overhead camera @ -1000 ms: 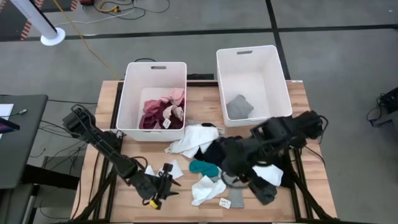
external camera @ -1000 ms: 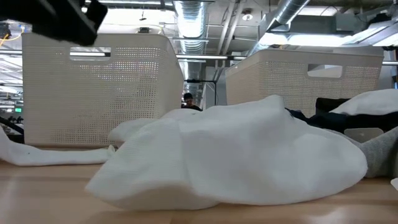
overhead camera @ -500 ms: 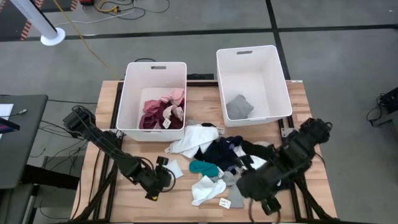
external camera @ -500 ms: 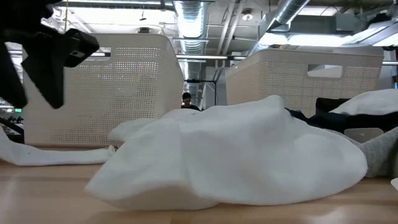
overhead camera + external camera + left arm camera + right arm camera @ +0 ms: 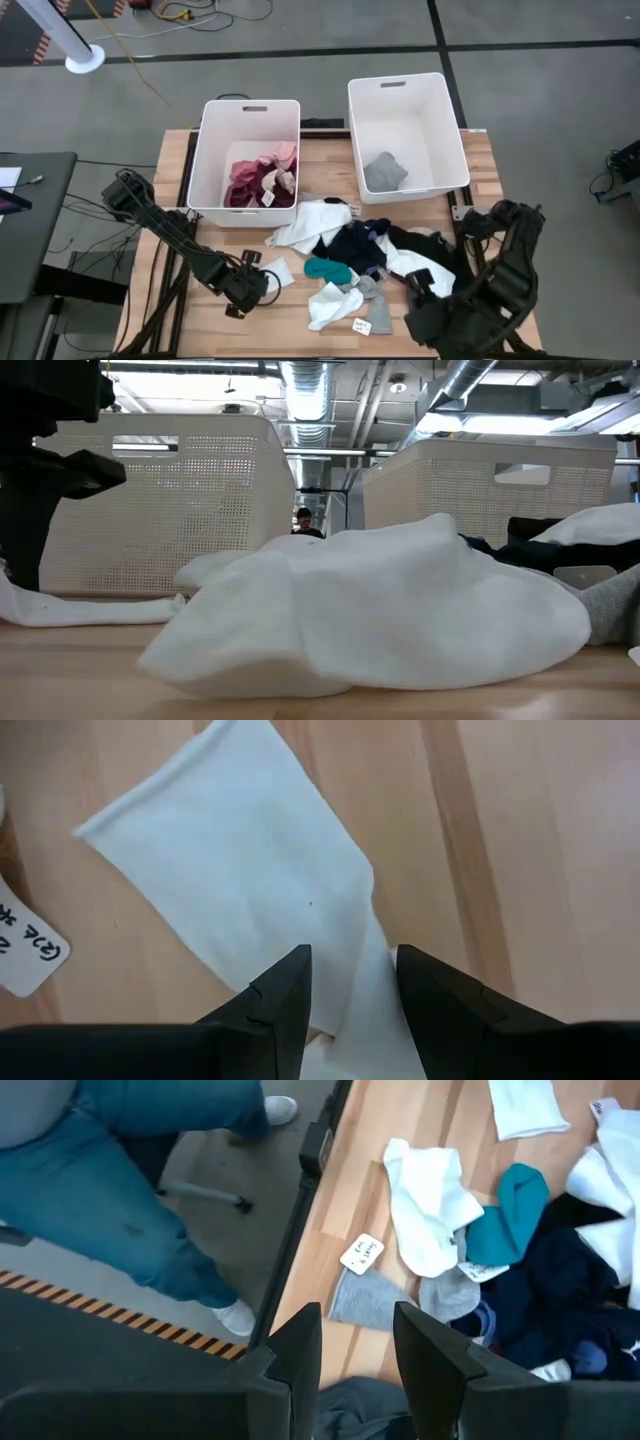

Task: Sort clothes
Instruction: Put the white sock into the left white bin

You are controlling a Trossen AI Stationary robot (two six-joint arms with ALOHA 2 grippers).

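Observation:
The clothes lie in a pile (image 5: pixel 360 250) on the wooden table: white, navy and black pieces, a teal sock (image 5: pixel 328 268), a grey sock (image 5: pixel 365 1295) and a white sock (image 5: pixel 430 1210). My left gripper (image 5: pixel 243 290) points down at the near left, open. Its fingers (image 5: pixel 353 955) stand on either side of the narrow end of a flat white cloth (image 5: pixel 240 860); whether they touch it I cannot tell. My right gripper (image 5: pixel 420 305) is at the near right, open (image 5: pixel 357 1315) and empty. It is above a dark grey garment (image 5: pixel 350 1415) that lies on the table.
The far-left white bin (image 5: pixel 205 150) holds pink and maroon clothes (image 5: pixel 262 175). The far-right bin (image 5: pixel 455 130) holds a grey garment (image 5: pixel 384 172). A paper tag (image 5: pixel 25 955) lies beside the white cloth. A person's legs (image 5: pixel 120 1190) stand off the table's near edge.
My right gripper has drawn back from the middle of the pile toward the table's near right corner, empty. My left gripper has tipped from a slant to pointing down and has come down over the white cloth. The clothes have stayed where they were.

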